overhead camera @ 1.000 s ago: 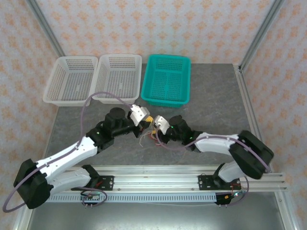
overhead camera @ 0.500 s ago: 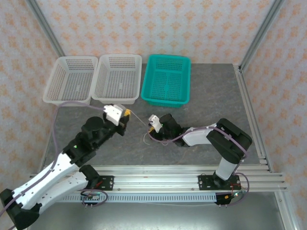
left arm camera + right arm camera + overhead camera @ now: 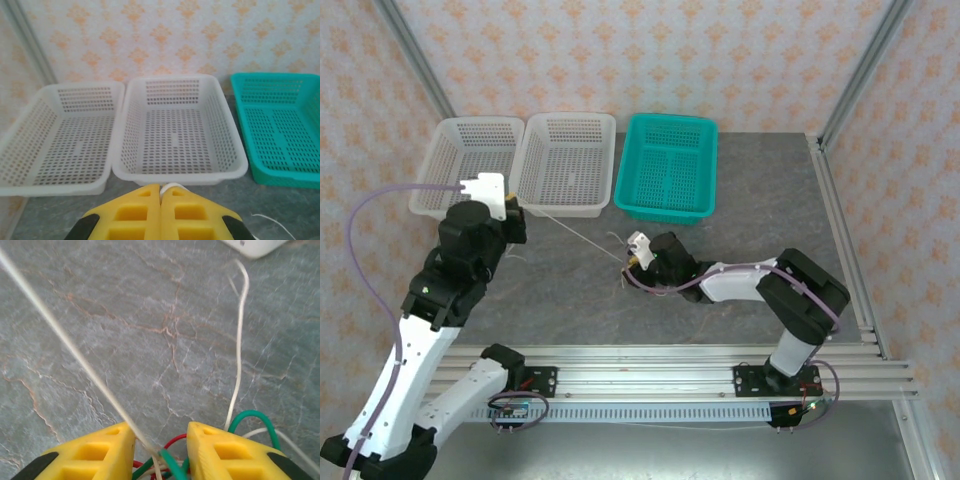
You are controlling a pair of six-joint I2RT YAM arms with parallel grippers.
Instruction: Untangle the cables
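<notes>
1. At the left of the top view, the left gripper [image 3: 517, 213] hangs just in front of the middle white basket [image 3: 565, 160]. It is clenched on the cream-white cable [image 3: 575, 236].
2. The left wrist view backs that up: yellow fingers [image 3: 135, 212] are pressed together at the bottom edge, with a nub of white pinched at their tips.
3. From there the cable runs straight and taut, down and to the right across the grey table [image 3: 760, 210]. It ends at the right gripper [image 3: 632, 262] in the middle of the frame.
4. The right gripper is released, jaws standing apart. In its wrist view the cream-white line comes in from the upper left and passes through the gap unpinched.
5. The green cable [image 3: 252, 415] and the red cable [image 3: 172, 441] loop in and beside that gap at the bottom edge. A second pale strand [image 3: 241, 350] curls toward the upper right.
6. The far-left white basket [image 3: 468, 165] and the teal basket [image 3: 667, 165] flank the middle one along the top.
</notes>
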